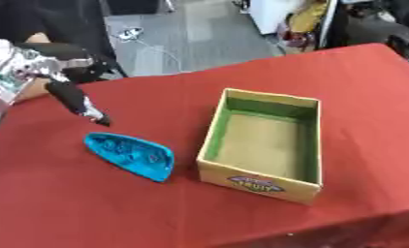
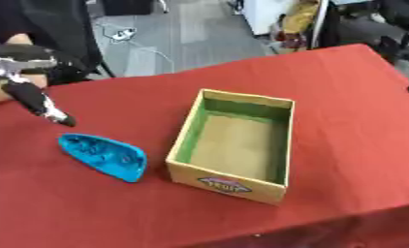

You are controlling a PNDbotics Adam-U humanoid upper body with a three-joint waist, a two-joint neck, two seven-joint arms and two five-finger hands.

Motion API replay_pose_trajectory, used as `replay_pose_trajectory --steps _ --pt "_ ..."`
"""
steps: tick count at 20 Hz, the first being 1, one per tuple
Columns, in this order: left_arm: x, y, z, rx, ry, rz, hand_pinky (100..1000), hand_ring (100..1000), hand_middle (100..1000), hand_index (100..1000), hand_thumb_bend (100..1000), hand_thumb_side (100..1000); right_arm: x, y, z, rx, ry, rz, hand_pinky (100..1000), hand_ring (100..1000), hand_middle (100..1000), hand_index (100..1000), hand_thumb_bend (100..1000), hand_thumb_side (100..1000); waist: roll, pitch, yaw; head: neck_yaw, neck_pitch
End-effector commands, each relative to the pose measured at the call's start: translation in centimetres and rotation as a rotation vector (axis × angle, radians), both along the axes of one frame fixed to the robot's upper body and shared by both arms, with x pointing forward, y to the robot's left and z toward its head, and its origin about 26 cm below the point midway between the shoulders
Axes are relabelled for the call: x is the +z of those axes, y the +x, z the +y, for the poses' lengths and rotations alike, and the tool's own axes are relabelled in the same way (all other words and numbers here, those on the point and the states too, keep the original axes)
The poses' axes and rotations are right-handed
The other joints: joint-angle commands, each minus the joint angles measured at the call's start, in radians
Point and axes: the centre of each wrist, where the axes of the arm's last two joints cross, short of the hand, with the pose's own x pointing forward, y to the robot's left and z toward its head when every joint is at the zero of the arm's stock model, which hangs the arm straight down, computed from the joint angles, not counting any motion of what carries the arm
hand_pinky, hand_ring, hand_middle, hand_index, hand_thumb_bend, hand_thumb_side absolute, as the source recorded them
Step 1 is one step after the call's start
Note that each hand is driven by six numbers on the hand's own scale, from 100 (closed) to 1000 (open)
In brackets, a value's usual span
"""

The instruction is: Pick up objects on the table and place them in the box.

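The left hand (image 1: 72, 99) hovers above the red table (image 1: 89, 203), fingers straight and empty, aimed at the blue object (image 1: 133, 155) lying flat just beside the empty box (image 1: 211, 131), likely its destination; right hand barely in view

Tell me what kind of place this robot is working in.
Probably an office or lab: a table under a red cloth, grey carpet with a cable behind it, and a dark chair.

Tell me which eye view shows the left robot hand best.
The left eye view: it shows the left robot hand with its silvery back and a straight dark finger pointing down toward the blue object. The right eye view crops it at the picture's left edge.
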Motion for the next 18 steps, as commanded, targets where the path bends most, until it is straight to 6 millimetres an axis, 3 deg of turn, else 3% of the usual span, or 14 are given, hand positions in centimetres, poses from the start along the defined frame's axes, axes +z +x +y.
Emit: replay_pose_trajectory --steps 1,9,18 --pt "0.3 0.9 -0.4 -0.021 0.009 0.036 922 946 926 1000 1000 405 1.2 0.2 -0.1 0.008 -0.015 -0.032 602 808 829 997 458 959 -0.001 -0.011 -0.001 0.009 -0.001" --pt "-1.0 2.3 -2.1 -0.086 0.001 0.105 918 934 899 1000 1000 397 1.3 0.2 0.1 0.012 -0.013 -0.036 602 807 829 997 458 960 0.000 -0.012 -0.006 0.010 -0.001" --pt "-3.7 2.8 -2.4 -0.089 -0.043 0.185 907 911 867 986 1000 385 1.5 0.2 0.2 0.015 -0.010 -0.042 602 807 829 997 457 960 0.000 -0.010 -0.010 0.014 -0.001"
